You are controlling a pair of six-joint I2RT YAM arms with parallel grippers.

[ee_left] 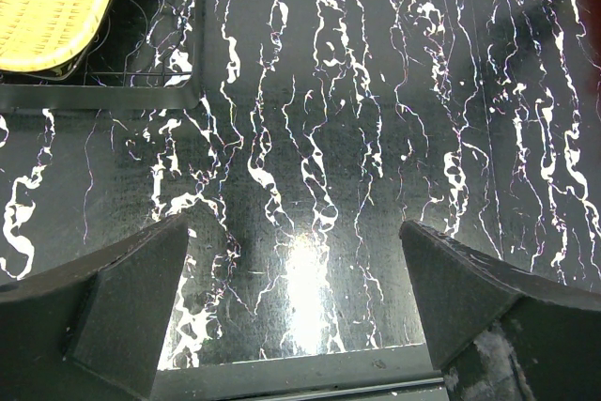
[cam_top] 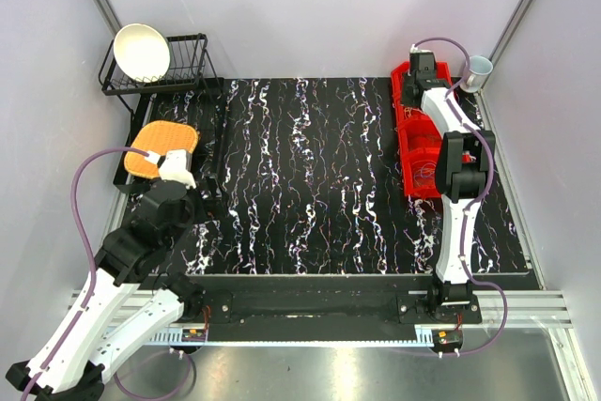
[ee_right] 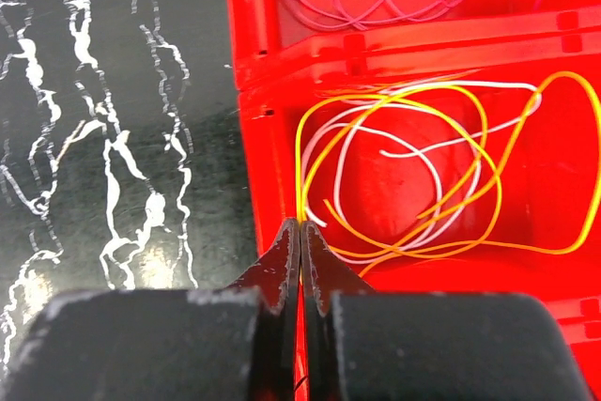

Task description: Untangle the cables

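At the counter's left edge, the left hand (ee_left: 291,232) is hovering over the bare marbled surface. Its fingers are standing wide apart with nothing between them. A woven mat (ee_left: 52,7) is lying on a wire tray just beyond it.

Toward the far right corner, the red bin (ee_right: 252,91) is holding the cables (ee_right: 404,151). Yellow, orange and white loops are lying crossed over one another in one compartment. Purple loops are sitting in the next compartment, past the divider. The right hand (ee_right: 300,229) is moving up at the bin's side wall with its fingers pressed together. The tips appear to be pinching the yellow cable (ee_right: 299,166) where it is running down beside the bin wall that faces the open counter.

Risks, as judged:
- The yellow loop is weaving through the orange and white ones, so a straight lift is likely to drag the whole bundle and tighten the crossings.
- The wire is very thin, so it may slip out of the tips.
- The closed tips may catch on the bin wall.
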